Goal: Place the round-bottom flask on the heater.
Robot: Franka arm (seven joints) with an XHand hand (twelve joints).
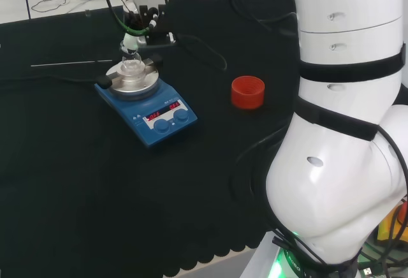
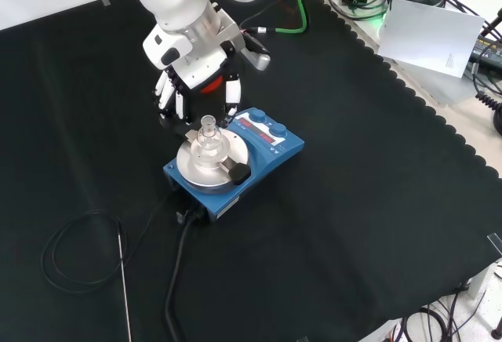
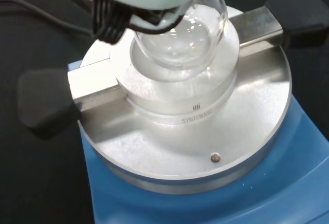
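Resting on the heater [image 2: 235, 165], the flask [image 2: 208, 140] sits below the slack-fingered, empty robot hand [image 2: 196, 71].

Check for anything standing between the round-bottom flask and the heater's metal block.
Nothing visible does. The round-bottom flask already sits in the recess of the metal block on the blue heater. The hand hangs just behind it in the front view, fingers straight.

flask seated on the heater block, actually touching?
Touching. Wrist view shows the round-bottom flask resting in the well of the heater block, no gap visible; front view agrees.
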